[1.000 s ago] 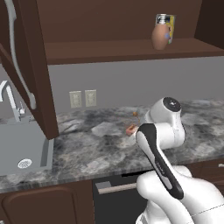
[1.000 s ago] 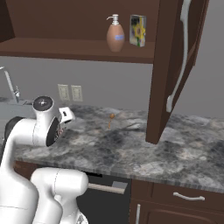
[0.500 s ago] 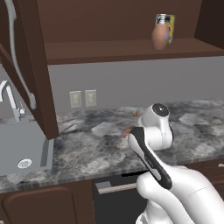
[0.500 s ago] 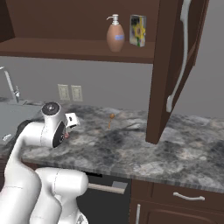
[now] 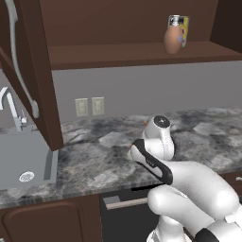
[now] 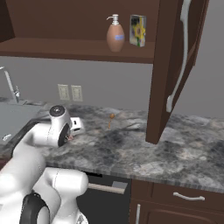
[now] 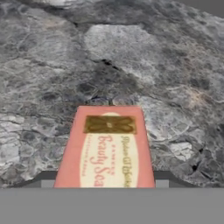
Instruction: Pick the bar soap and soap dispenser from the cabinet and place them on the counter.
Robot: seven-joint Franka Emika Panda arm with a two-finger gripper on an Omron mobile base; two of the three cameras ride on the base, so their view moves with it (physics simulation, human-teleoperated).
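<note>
The bar soap [image 7: 107, 144], an orange-pink block with a printed paler top, sits between my gripper's [image 7: 105, 177] two dark fingertips. My gripper is shut on it, just above the grey marbled counter [image 7: 52, 65]. From the right base view my gripper [image 6: 71, 134] is low over the counter [image 6: 175, 148], right of the sink. The brown soap dispenser [image 5: 173, 38] [image 6: 115, 37] stands upright on the shelf of the open cabinet [image 5: 118, 54] [image 6: 65, 46], well above my hand.
A flat yellow-and-blue box [image 6: 138, 29] stands next to the dispenser. The grey sink [image 5: 19, 160] and its faucet [image 5: 12, 108] lie to the left. Open cabinet doors [image 5: 33, 71] [image 6: 175, 65] hang out over the counter on both sides.
My hand has come down a little toward the counter with the bar soap still in it, and the forearm has folded lower. The dispenser has not moved.
</note>
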